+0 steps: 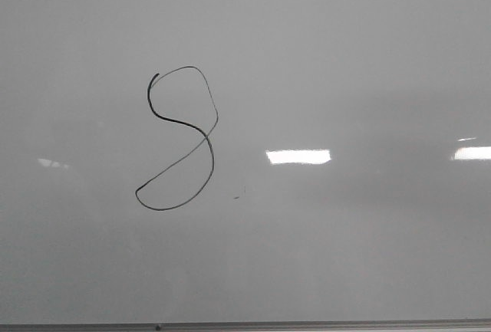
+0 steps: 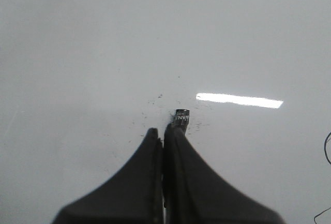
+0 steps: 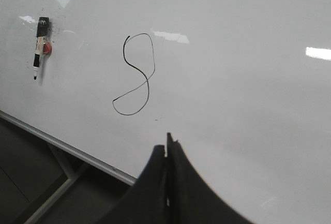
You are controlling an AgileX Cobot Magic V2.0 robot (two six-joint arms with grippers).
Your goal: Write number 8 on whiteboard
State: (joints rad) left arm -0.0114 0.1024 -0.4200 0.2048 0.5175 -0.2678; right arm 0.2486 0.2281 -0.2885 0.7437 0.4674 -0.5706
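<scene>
Left gripper and right gripper: jaws pressed together.

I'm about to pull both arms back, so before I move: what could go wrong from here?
The left gripper looks shut on nothing. Sliding sideways should leave no stray line. The right gripper hangs well away from the 8, so it's unlikely to smear the ink.
</scene>
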